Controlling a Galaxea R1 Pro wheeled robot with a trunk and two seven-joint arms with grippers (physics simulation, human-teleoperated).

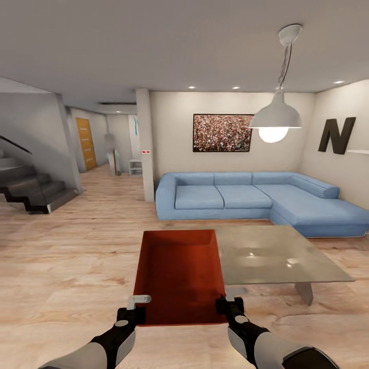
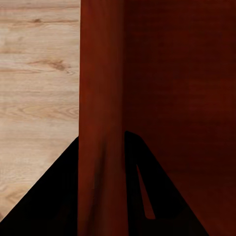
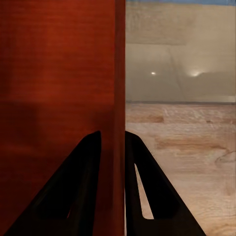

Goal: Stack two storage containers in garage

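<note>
Both forearms reach forward from the bottom of the head view, black at the wrists and grey behind, angled slightly inward. Left tool [image 1: 137,308] is clamped on the near left corner wall of the storage container [image 1: 180,274]; right tool [image 1: 229,306] is clamped on the near right corner wall. Each wrist view shows two dark fingers [image 2: 147,191] straddling the thin orange-red wall [image 3: 118,123], one inside and one outside.

That container is a roughly square, lidless, thin-walled bin, matte orange-red. It appears lifted off the light wood plank floor [image 1: 66,266], though the height is hard to judge. It sits just beside the glass coffee table [image 1: 277,256], whose grey top is smooth and reflective. Behind stands a blue corner sofa [image 1: 256,197] against a pale wall.
</note>
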